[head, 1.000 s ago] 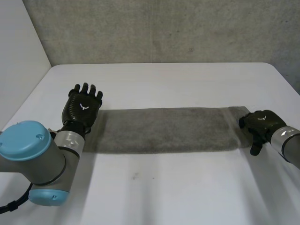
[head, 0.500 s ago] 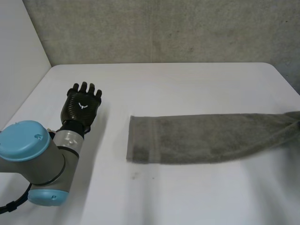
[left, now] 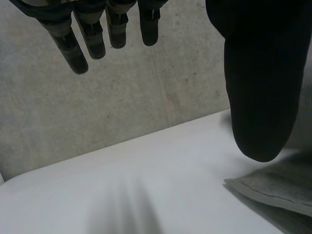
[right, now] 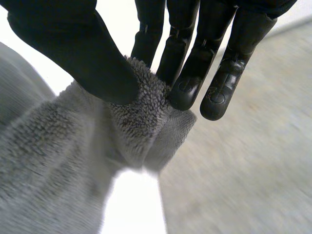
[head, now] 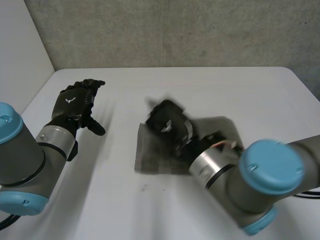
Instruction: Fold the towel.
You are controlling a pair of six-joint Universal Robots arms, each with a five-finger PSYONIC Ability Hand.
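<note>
Towel (head: 152, 161), grey terry, lies mid-frame in the head view on the white table (head: 240, 90). It looks soft, light and limp, best taken at a corner. The right hand (head: 165, 122), above it at centre, pinches a bunched edge between thumb and fingers (right: 195, 73). The left hand (head: 75, 102), at frame left, hangs spread and empty, well apart.
</note>
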